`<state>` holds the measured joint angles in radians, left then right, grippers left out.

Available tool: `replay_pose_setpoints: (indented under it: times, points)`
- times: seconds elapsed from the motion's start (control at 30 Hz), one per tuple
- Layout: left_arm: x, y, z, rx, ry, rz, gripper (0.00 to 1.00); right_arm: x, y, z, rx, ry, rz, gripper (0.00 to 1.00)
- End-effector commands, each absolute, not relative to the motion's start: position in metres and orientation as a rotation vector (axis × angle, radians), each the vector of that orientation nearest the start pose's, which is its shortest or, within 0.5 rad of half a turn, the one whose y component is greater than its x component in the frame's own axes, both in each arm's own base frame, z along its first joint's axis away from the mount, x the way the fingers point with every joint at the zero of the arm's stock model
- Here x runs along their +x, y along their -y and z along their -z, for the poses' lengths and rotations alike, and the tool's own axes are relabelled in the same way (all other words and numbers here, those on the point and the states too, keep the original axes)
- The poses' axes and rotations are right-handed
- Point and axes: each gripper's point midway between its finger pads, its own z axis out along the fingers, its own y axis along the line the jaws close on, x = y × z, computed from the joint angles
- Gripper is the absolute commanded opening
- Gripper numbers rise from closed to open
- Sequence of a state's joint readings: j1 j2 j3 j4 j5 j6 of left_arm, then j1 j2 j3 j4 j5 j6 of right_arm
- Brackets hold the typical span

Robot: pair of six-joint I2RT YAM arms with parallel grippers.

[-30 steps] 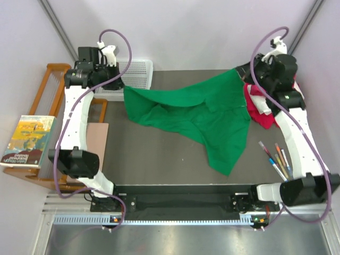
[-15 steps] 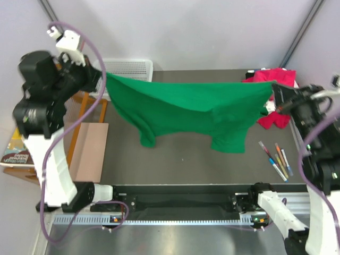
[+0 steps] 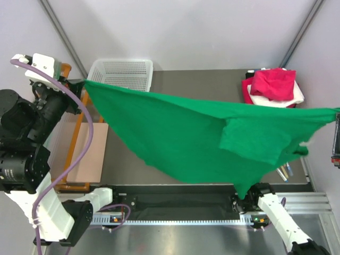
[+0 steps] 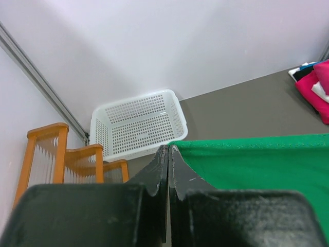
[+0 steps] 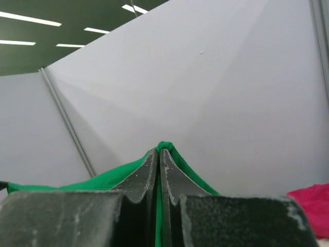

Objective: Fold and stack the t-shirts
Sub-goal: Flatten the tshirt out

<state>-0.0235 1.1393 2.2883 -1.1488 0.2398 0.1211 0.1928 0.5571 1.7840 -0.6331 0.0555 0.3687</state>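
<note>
Green shirt [image 3: 202, 138]: soft matt cloth, lightly creased. Upper left, the basket [image 3: 121, 60] is white plastic mesh with a faint sheen. Rack [image 4: 46, 132] beside it is orange varnished wood. Table [image 3: 186, 85] is dark, smooth and matt.

Pens [image 3: 287, 171] mostly under green t-shirt [image 3: 186, 133], right gripper [image 5: 158, 153] — cropped overhead
</note>
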Motion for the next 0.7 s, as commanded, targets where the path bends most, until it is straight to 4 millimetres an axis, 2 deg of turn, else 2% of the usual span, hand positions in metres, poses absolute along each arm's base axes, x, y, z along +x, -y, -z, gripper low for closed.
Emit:
replay_pose_setpoints:
  times: [0.0, 0.07, 0.1, 0.17, 0.2, 0.27, 0.3, 0.37, 0.4, 0.47, 0.5, 0.57, 0.6, 0.67]
  points:
    - [0.216, 0.038, -0.568, 0.272, -1.505, 0.094, 0.00, 0.073, -0.010, -0.592, 0.174, -1.048, -0.440, 0.00]
    - [0.225, 0.036, -0.559, 0.263, -1.535, 0.089, 0.00, 0.091, -0.011, -0.577, 0.196, -1.102, -0.428, 0.00]
    - [0.235, 0.035, -0.548, 0.257, -1.565, 0.084, 0.00, 0.111, -0.015, -0.560, 0.206, -1.166, -0.426, 0.00]
    - [0.244, 0.034, -0.537, 0.256, -1.593, 0.083, 0.00, 0.134, -0.020, -0.538, 0.219, -1.249, -0.421, 0.00]
    - [0.248, 0.034, -0.532, 0.254, -1.601, 0.079, 0.00, 0.156, -0.026, -0.515, 0.229, -1.334, -0.413, 0.00]
    - [0.262, 0.034, -0.518, 0.253, -1.635, 0.082, 0.00, 0.178, -0.033, -0.490, 0.234, -1.416, -0.417, 0.00]
    - [0.266, 0.033, -0.513, 0.251, -1.650, 0.081, 0.00, 0.199, -0.040, -0.465, 0.238, -1.480, -0.421, 0.00]
    - [0.283, 0.032, -0.496, 0.250, -1.706, 0.078, 0.00, 0.219, -0.046, -0.438, 0.244, -1.545, -0.422, 0.00]
    - [0.289, 0.032, -0.489, 0.256, -1.726, 0.078, 0.00, 0.236, -0.050, -0.409, 0.256, -1.617, -0.411, 0.00]
    - [0.308, 0.031, -0.463, 0.261, -1.790, 0.072, 0.00, 0.253, -0.050, -0.395, 0.272, -1.633, -0.392, 0.00]
    - [0.314, 0.031, -0.456, 0.262, -1.803, 0.068, 0.00, 0.265, -0.051, -0.374, 0.280, -1.684, -0.371, 0.00]
    - [0.335, 0.029, -0.425, 0.271, -1.862, 0.054, 0.00, 0.280, -0.052, -0.367, 0.285, -1.685, -0.351, 0.00]
    - [0.346, 0.028, -0.409, 0.271, -1.897, 0.051, 0.00, 0.293, -0.053, -0.355, 0.283, -1.715, -0.334, 0.00]
    - [0.362, 0.025, -0.389, 0.274, -1.932, 0.032, 0.00, 0.307, -0.050, -0.351, 0.291, -1.714, -0.299, 0.00]
